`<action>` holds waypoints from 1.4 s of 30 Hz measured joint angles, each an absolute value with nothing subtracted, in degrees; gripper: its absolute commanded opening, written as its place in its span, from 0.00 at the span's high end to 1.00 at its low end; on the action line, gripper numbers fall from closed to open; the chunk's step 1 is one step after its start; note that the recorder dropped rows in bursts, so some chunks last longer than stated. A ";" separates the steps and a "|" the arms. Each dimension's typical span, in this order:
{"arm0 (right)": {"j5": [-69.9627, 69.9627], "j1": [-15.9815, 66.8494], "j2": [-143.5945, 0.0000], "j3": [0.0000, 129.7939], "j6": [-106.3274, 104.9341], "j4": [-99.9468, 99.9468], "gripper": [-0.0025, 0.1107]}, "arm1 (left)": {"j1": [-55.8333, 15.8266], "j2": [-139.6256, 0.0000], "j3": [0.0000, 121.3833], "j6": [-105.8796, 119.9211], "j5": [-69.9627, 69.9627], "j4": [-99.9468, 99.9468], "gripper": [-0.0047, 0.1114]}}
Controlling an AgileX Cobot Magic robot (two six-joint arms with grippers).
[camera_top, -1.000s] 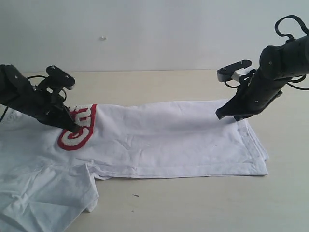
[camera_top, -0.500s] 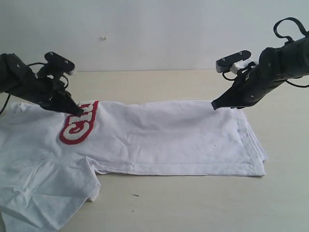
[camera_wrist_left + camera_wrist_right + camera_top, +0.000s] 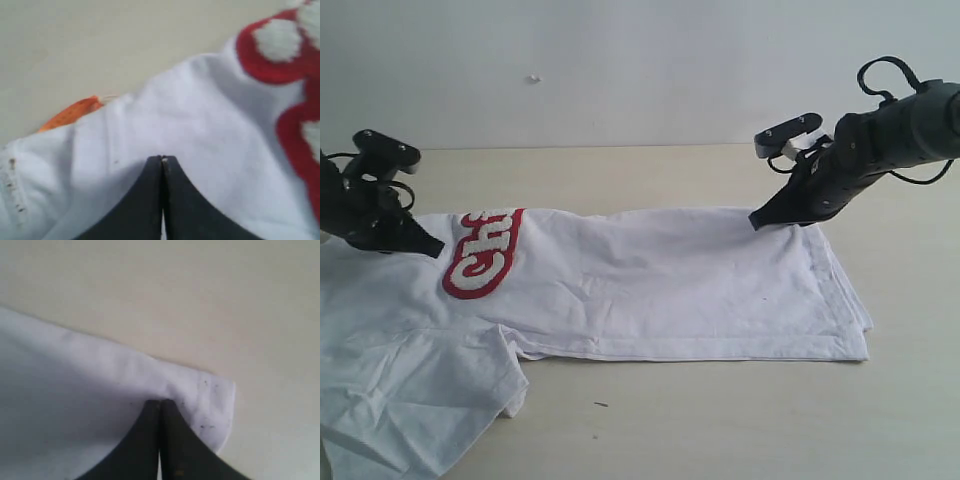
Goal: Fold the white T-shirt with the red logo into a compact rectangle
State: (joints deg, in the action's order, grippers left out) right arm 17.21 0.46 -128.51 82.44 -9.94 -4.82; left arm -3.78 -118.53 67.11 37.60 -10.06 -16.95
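The white T-shirt (image 3: 670,280) lies folded lengthwise across the table, hem to the right and a sleeve (image 3: 410,400) spread at the front left. Part of the red logo (image 3: 482,258) shows near its left end. My left gripper (image 3: 432,248) sits just left of the logo, jaws pressed together on the white fabric (image 3: 190,115); its tips (image 3: 162,159) lie between the orange neck tag (image 3: 70,114) and the logo (image 3: 295,100). My right gripper (image 3: 757,222) is shut at the shirt's far edge near the hem, where the cloth (image 3: 75,380) puckers at its tips (image 3: 160,402).
The beige table (image 3: 720,420) carries the shirt, with a plain white wall behind it. The shirt's hem corner (image 3: 865,355) lies at the front right. A small dark speck (image 3: 600,404) sits on the table in front of the shirt.
My left gripper moved left off the logo toward the neck, and more of the logo's letters now show. My right gripper shifted left and back to the shirt's far edge.
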 measured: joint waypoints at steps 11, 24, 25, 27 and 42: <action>16.99 -3.48 -129.05 82.67 -6.88 -7.02 0.98 | 1.69 -121.42 67.11 35.40 -7.98 -16.07 0.96; 20.98 -4.15 -127.39 84.22 -6.78 -7.46 0.98 | 2.43 -117.79 66.97 35.40 -8.46 -17.02 0.96; 21.45 -4.15 -126.83 84.31 -6.78 -7.46 0.98 | 2.43 -116.74 66.97 35.40 -8.76 -17.47 0.96; 22.11 -4.15 -125.47 84.66 -6.78 -6.00 0.98 | 2.43 -114.14 66.97 35.40 -9.31 -19.10 0.96; 22.99 2.17 -129.39 84.91 -14.56 7.05 0.98 | -14.17 -121.80 70.24 42.28 -2.58 -23.52 0.96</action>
